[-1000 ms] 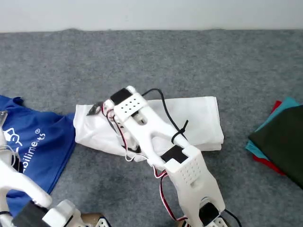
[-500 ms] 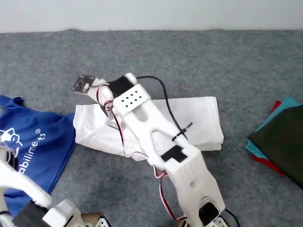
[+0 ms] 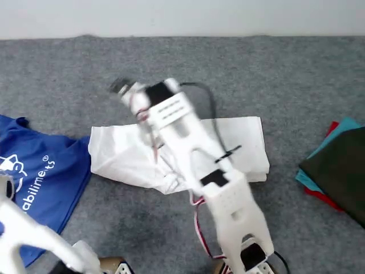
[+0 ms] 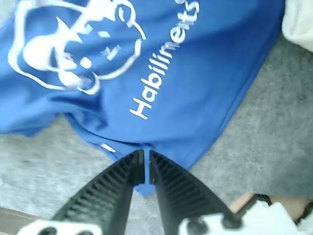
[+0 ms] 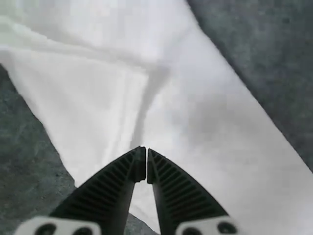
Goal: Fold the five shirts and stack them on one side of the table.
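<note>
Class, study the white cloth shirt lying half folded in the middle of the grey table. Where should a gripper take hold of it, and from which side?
Probably the rumpled end of the white shirt, nearest the blue printed shirt. Its edge there lies creased and loose on the grey table, so a pinch from above should catch it; the other end is flat and neatly folded.

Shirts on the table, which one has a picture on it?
The blue shirt, with a white drawing and letters. The white shirt in the middle is plain, like the folded stack.
</note>
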Robot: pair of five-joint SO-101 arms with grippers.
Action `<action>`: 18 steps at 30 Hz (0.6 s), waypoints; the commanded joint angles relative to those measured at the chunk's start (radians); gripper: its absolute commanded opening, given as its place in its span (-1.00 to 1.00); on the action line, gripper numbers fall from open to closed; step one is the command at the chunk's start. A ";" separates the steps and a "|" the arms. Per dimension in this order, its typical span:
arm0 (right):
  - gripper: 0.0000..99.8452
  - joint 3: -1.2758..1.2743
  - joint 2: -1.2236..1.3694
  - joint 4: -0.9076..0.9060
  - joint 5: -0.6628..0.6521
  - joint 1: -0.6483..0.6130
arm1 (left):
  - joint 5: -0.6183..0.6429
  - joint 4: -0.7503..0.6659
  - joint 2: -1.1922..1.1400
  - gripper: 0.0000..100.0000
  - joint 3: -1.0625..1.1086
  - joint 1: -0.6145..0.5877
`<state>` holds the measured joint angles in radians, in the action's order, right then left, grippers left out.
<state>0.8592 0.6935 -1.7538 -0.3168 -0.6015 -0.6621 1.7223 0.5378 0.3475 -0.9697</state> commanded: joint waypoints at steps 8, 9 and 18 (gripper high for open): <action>-0.98 -0.439 -0.427 -0.033 0.029 0.280 | 0.026 0.031 0.126 -0.93 0.127 0.018; -0.98 -0.474 -0.443 -0.018 0.029 0.311 | 0.044 0.031 0.130 -0.93 0.130 0.020; -0.61 -0.638 -0.501 0.163 0.176 0.509 | 0.071 0.029 0.124 -0.93 0.131 0.025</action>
<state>0.2302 0.2501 -1.6326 -0.1941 -0.1243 -0.5976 1.7300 0.6437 0.4810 -0.9528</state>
